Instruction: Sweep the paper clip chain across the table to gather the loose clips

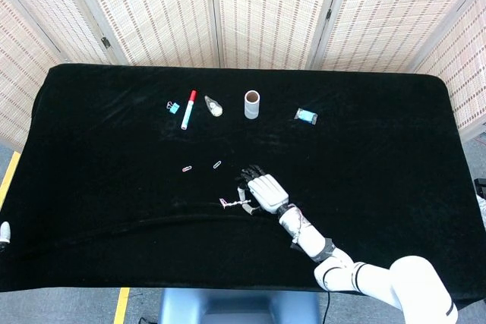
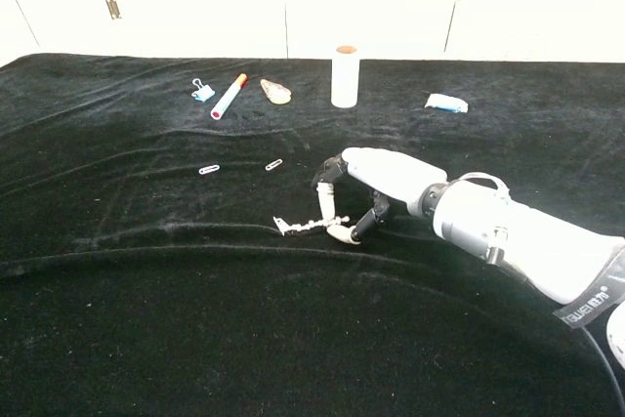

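Right robot hand (image 2: 363, 186): we saw it pinching the paper clip chain (image 2: 305, 226), which trailed on the table (image 1: 380, 172) toward the left.
Loose clips (image 2: 209, 169): apparently two, well apart from the chain.
Left robot hand: we saw only a sliver.

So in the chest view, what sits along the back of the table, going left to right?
Blue binder clip → red-capped white marker → small beige oval object → upright white cardboard tube → small light-blue item.

The right arm (image 2: 547, 246) runs off the right edge of the chest view and the bottom edge of the head view, the left hand (image 1: 4, 231) shows only as a white sliver at the head view's left edge, and the two loose clips (image 1: 201, 166) are small but visible.
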Robot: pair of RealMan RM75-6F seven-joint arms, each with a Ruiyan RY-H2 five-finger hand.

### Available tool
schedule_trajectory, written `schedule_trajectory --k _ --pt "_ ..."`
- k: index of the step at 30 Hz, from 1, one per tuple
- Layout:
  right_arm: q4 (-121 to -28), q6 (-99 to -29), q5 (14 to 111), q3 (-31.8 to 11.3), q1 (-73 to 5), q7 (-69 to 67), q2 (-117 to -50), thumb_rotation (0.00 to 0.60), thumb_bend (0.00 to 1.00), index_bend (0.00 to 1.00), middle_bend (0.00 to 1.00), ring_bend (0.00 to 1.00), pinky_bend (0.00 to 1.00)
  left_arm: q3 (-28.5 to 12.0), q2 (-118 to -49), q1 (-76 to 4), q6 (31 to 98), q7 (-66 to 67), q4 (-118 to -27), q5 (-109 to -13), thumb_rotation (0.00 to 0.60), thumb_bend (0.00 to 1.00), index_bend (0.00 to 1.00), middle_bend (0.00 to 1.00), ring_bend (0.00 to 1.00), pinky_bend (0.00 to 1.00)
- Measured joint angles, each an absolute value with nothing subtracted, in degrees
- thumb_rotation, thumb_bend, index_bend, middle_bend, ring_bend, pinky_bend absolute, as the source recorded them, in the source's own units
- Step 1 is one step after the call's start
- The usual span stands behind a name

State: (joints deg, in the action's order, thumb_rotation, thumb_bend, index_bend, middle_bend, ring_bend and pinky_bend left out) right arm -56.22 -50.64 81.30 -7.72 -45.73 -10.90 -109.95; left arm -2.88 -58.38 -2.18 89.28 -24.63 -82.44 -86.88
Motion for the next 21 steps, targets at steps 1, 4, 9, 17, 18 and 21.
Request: schedule_trajectory --k 1,4,9,17,18,21 --pt "-56.3 -50.8 81.4 -7.7 -45.7 -11.7 -109.9 0.600 0.41 0.62 0.19 0.10 0.00 -2.9 -58.4 -2.2 89.3 -24.7 -82.4 -86.8 0.600 0.60 0.00 0.11 0.11 0.07" --pt "-56.3 -51.4 82.3 -7.5 -45.6 -14.4 -109.6 0.600 0.41 0.45 0.15 0.09 0.00 -2.9 -58.4 -2.2 89.2 -24.8 -82.3 -86.9 0.600 0.60 0.00 0.11 0.10 0.07" --pt "-56.9 -51.4 83.3 -7.1 -45.7 -16.1 -108.2 0.600 0.41 0.32 0.12 0.09 0.00 -2.9 -58.4 -2.3 89.1 -24.9 -82.2 -87.1 0.600 0.60 0.00 0.11 0.10 0.07" --pt "-59.8 -51.0 83.1 -6.8 -45.5 -14.7 -105.6 0.600 0.41 0.26 0.08 0.06 0.00 -3.0 -58.4 -2.1 89.2 -24.8 -82.2 -86.8 0.600 0.60 0.00 0.11 0.10 0.07" --pt "-60.4 -51.4 83.2 -6.9 -45.3 -14.6 -105.1 0.600 0.41 0.25 0.08 0.06 0.00 -3.0 -58.4 -2.1 89.2 -24.8 -82.2 -86.8 0.600 0.60 0.00 0.11 0.10 0.07" --pt "-62.8 -53.1 83.4 -6.9 -44.6 -13.5 -102.7 0.600 0.41 0.22 0.05 0.05 0.00 -3.0 -58.5 -2.2 88.8 -24.6 -82.2 -86.7 0.600 0.60 0.00 0.11 0.10 0.07"
